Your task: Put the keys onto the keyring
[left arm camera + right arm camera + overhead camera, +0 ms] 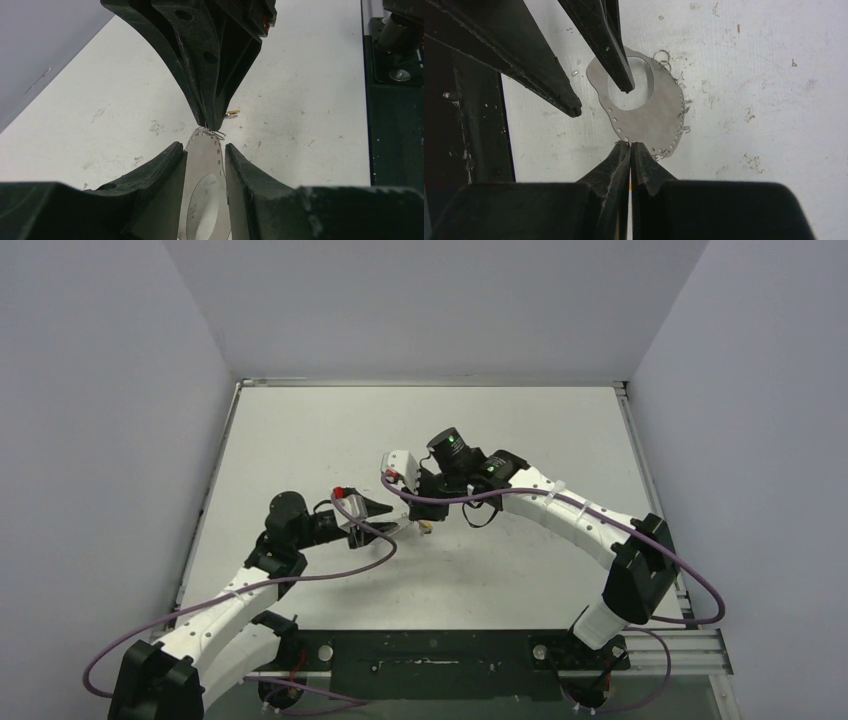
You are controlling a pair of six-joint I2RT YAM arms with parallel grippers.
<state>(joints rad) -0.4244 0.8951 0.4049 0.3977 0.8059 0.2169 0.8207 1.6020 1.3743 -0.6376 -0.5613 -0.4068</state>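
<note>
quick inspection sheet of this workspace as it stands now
surface: white table, scuffed and speckled
job's things: keyring, a flat silvery plate with small rings along its edge, between both hands; yellow key at the right hand's fingers; black key not seen
clutter: nothing seen
hands: left hand open, straddling the keyring; right hand shut, seemingly on the yellow key, tips at the keyring's edge
cables: purple cables loop off both arms
surroundings: grey walls; black base rail
</note>
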